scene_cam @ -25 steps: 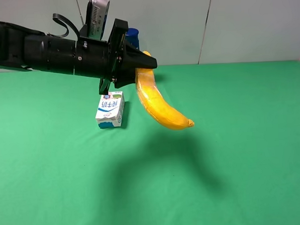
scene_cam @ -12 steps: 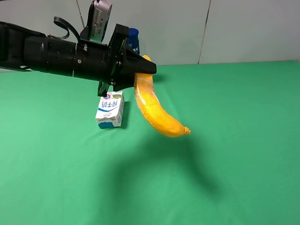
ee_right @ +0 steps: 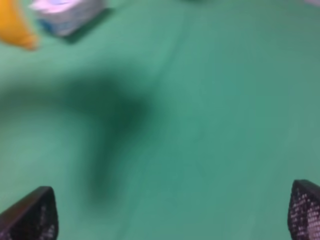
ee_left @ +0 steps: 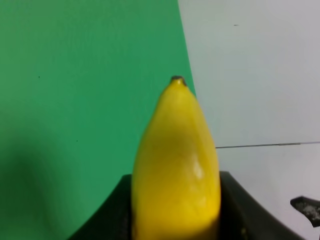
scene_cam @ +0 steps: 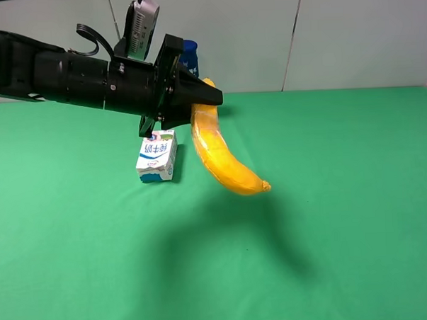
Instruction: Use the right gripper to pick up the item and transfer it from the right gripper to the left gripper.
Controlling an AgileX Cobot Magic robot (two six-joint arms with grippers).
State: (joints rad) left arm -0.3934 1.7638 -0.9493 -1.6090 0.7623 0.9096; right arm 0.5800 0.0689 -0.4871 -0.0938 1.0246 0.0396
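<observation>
Hanging in the air above the middle of a green worktop (scene_cam: 358,217), a ripe yellow banana (scene_cam: 224,156) is held by its upper, far end, and its curved body sweeps down and to the right, ending in a small dark tip that touches nothing. The left end effector (scene_cam: 209,98) is pinching that upper end, its black fingers pressed against both sides of the fruit; the left wrist view looks straight along the banana, with the yellow body filling the centre and a black finger (ee_left: 107,220) showing on either side of it. The slim black arm behind this end effector reaches in level from the left edge of the scene, carrying a silver-grey camera box (scene_cam: 141,20) and a looped black cable (scene_cam: 91,34) on top. Just below the arm and to the left of the banana, a white-and-blue milk carton (scene_cam: 157,156) lies on the worktop, apart from the fruit. Behind the arm, at the far edge, the blue cap of a bottle (scene_cam: 189,56) peeks out. A broad dark shadow (scene_cam: 231,244) spreads on the cloth nearer the camera, beneath the banana. The right end effector (ee_right: 167,215) does not appear in the high view; its own blurred wrist view shows two dark fingertips spread wide apart with nothing between them, over bare green cloth. A pale panelled wall (scene_cam: 350,33) closes the far side.
</observation>
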